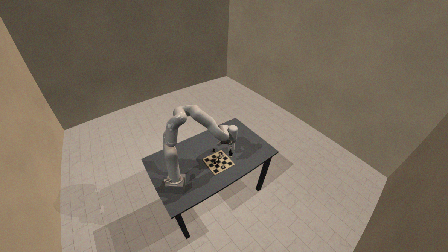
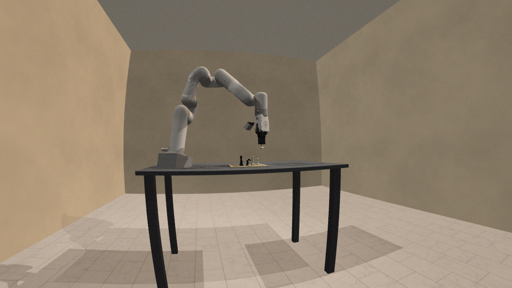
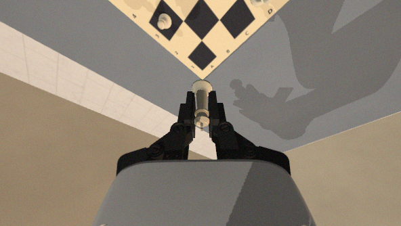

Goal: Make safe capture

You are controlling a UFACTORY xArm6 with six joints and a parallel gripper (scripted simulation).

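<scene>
My gripper point(image 3: 201, 101) point(image 1: 230, 151) point(image 2: 261, 141) is shut on a white chess piece point(image 3: 202, 88) point(image 2: 261, 145) and holds it upright by its upper part. It hangs well above the table point(image 1: 194, 187) point(image 2: 304, 165), just past the board's corner at A1. The chessboard point(image 1: 205, 160) point(image 2: 265, 165) point(image 3: 219, 38) lies flat on the table. A white pawn point(image 3: 164, 21) stands on A3. Black pieces point(image 2: 241, 160) and white pieces point(image 2: 252, 160) stand further in on the board. A small black piece point(image 1: 213, 149) stands on the table behind the board.
The arm's base point(image 1: 173, 182) point(image 2: 173, 160) is mounted near the table's left end. The arm's shadow point(image 3: 271, 108) falls on the table beside the board. The table edge and the floor point(image 3: 85, 91) show to the left in the wrist view.
</scene>
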